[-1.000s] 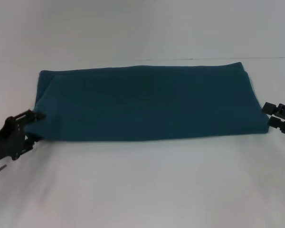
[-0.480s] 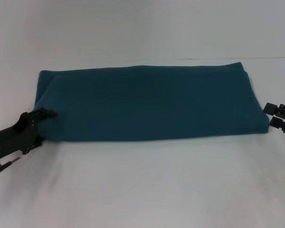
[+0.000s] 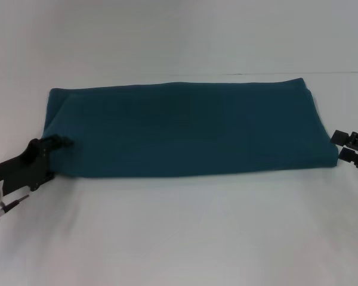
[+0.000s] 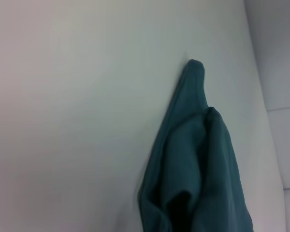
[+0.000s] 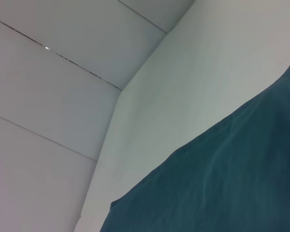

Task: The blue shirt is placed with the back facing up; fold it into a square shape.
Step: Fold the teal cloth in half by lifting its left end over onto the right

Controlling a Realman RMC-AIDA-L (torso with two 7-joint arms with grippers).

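Folded shirt, long axis running 9 to 3 o'clock on white table.

The dark teal-blue cotton shirt [image 3: 185, 131] lies mid-table [image 3: 179, 232] as a wide flat band (plain side up, no readable lettering). The black left gripper [image 3: 55, 145] is parted around its 9 o'clock end. The black right gripper [image 3: 341, 146] sits parted, empty, just beside the 3 o'clock edge.

The blue shirt [image 3: 185, 128] is looking like soft, matt knit cloth, faintly creased. The table [image 3: 179, 232] is showing a smooth, matt white surface. Both grippers are appearing as matt black plastic.
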